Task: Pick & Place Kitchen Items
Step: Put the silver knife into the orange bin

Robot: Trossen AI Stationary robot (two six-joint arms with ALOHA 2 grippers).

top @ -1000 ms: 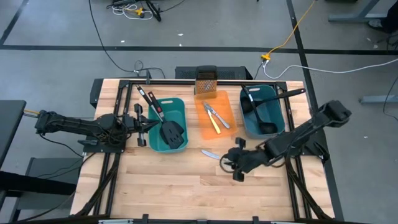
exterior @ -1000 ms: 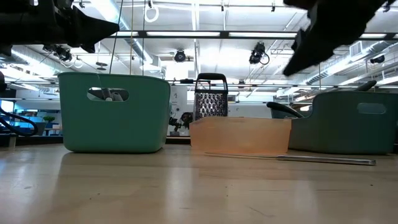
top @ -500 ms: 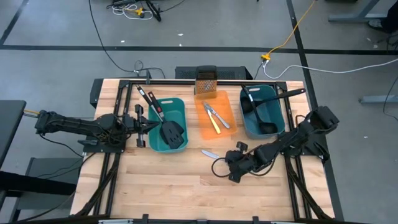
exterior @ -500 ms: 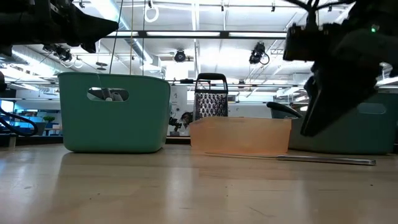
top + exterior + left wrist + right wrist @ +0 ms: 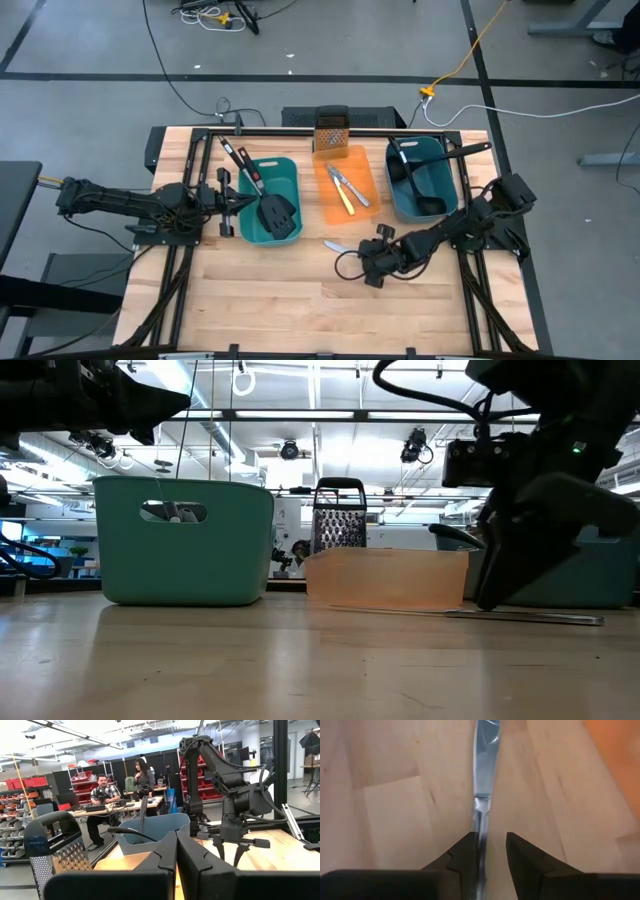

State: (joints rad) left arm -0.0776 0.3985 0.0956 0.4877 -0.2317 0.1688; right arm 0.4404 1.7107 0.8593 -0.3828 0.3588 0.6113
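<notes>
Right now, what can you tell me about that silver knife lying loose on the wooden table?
The silver table knife looks like polished metal in one piece, a flat shiny blade narrowing at a neck into the handle. It lies flat on the bare wooden table, just in front of the orange tray and outside it. The right gripper has come down over its handle end, one finger on either side and the jaws apart. Whether the fingers touch it cannot be told.

A: Where are the utensils?

B: 1 silver table knife (image 5: 337,246) lies flat on the wood, just in front of the orange tray (image 5: 362,163). 2 black spatulas (image 5: 276,212) lean in the left teal tub (image 5: 289,170), ladles (image 5: 425,203) in the right tub (image 5: 442,155).

A: And the tray?

B: A silver knife (image 5: 358,189) and a yellow-handled knife (image 5: 345,198).
</notes>
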